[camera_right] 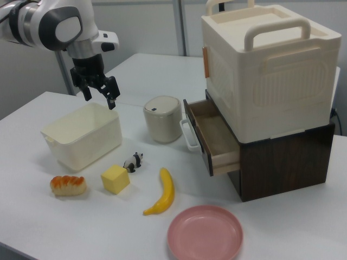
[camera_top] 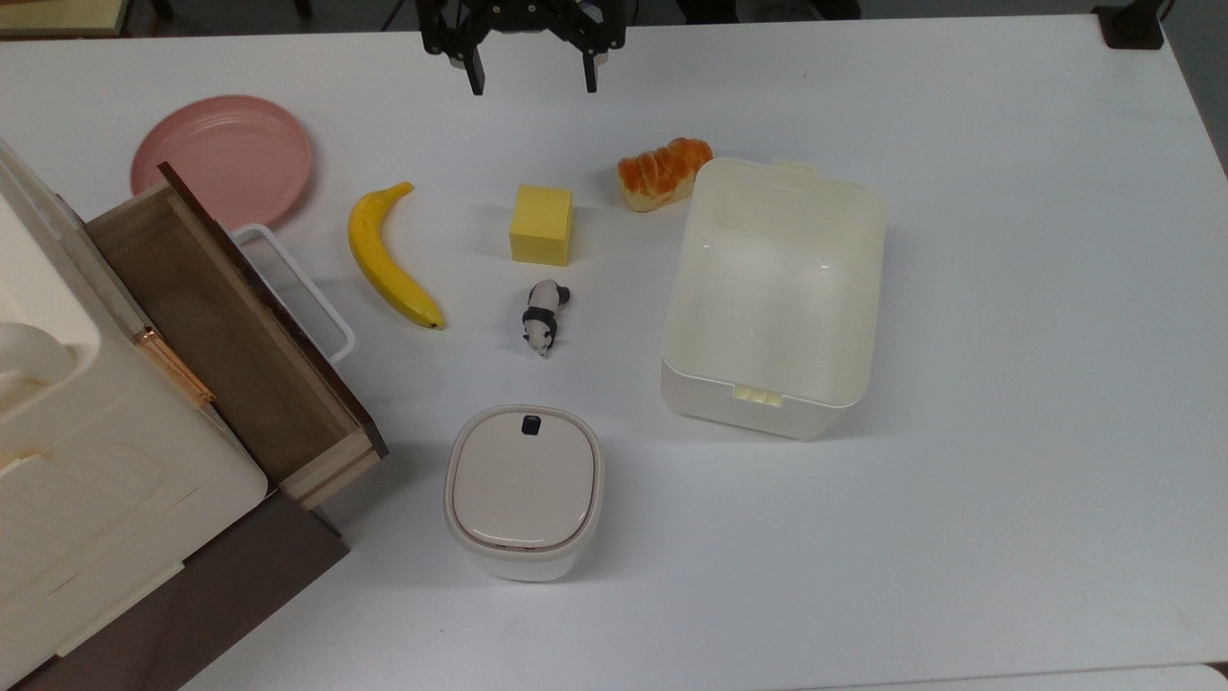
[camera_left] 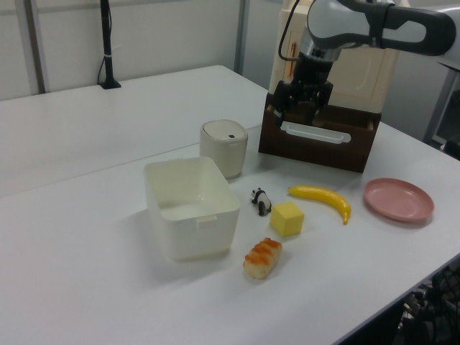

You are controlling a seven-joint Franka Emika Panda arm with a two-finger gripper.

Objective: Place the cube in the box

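Gripper [camera_top: 531,82] hangs high, fingers spread wide and holding nothing, with the cube [camera_top: 542,225] sitting almost straight below it in the top view, the box [camera_top: 868,288] off to the top view's right.

Pincer [camera_top: 530,79] raised, fingers apparently spread, empty

Pale-yellow cube [camera_top: 542,224], cream-white box [camera_top: 772,384], yellow banana [camera_top: 389,257], pink plate [camera_top: 223,154], black-and-white panda [camera_top: 544,316]
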